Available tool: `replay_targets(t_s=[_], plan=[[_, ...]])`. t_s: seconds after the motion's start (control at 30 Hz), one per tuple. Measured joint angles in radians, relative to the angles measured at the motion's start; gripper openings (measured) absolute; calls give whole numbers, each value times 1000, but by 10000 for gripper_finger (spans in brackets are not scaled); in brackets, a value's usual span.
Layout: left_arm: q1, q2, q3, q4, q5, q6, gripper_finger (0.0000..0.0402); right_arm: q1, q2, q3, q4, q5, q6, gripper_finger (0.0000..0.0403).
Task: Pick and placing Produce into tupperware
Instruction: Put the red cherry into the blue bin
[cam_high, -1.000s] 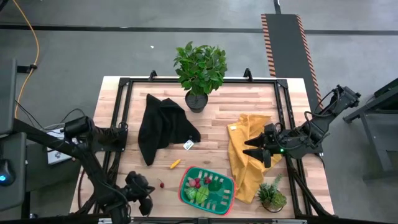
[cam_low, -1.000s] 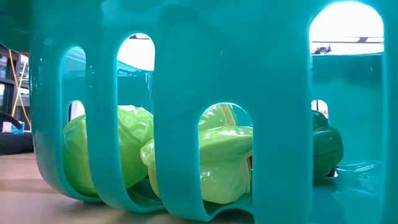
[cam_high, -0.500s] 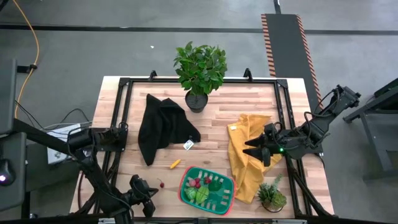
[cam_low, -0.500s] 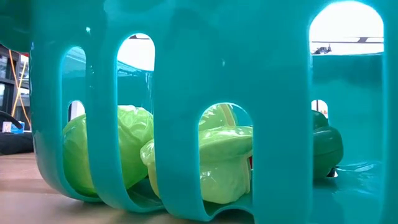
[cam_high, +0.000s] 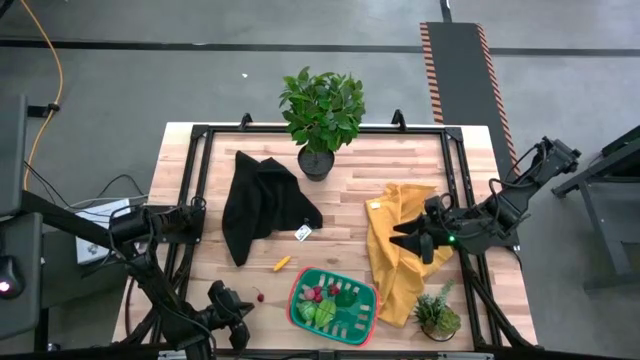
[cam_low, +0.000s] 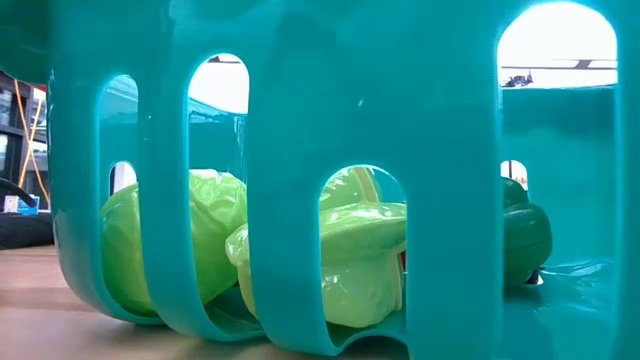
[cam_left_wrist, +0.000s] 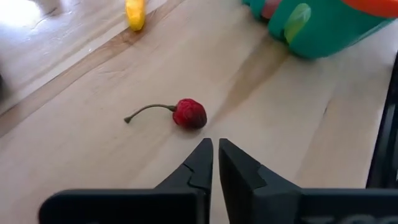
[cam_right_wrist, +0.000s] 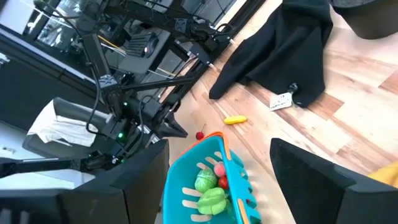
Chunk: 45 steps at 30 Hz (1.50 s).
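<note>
A small red cherry (cam_left_wrist: 189, 114) with a thin stem lies on the wooden table (cam_high: 340, 195), just ahead of my left gripper (cam_left_wrist: 215, 147), which is shut and touches nothing. From above, that gripper (cam_high: 236, 310) is near the front left, with the cherry (cam_high: 259, 296) to its right. The tupperware (cam_high: 334, 307), green with a red rim, stands at the front middle. It holds lime-green, dark green and red produce (cam_low: 340, 265). A yellow piece (cam_high: 282, 263) lies behind it. My right gripper (cam_high: 408, 240) hovers open over a yellow cloth (cam_high: 398, 262).
A black cloth (cam_high: 262, 205) lies at the middle left with a small white tag (cam_high: 303, 232) beside it. A leafy potted plant (cam_high: 322, 115) stands at the far edge and a smaller one (cam_high: 437, 315) at the front right. Black frame rails (cam_high: 195, 190) run along the table's sides.
My left arm has sunk, bringing its gripper down toward the table beside the cherry. The cherry and the tupperware have stayed put.
</note>
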<state>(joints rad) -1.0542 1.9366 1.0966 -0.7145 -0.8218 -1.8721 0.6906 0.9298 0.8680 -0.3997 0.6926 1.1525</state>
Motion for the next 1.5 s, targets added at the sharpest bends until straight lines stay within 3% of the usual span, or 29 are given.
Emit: replay_targets(t_s=[0.37, 0.57, 1.5], plan=[[0, 6, 0, -23, -2, 35, 114, -6, 0, 0, 0, 3, 11, 270], [0, 39, 0, -6, -1, 16, 148, -6, 0, 0, 0, 2, 19, 270], [27, 85, -1, -11, -46, -14, 157, -6, 0, 0, -5, -1, 26, 270]])
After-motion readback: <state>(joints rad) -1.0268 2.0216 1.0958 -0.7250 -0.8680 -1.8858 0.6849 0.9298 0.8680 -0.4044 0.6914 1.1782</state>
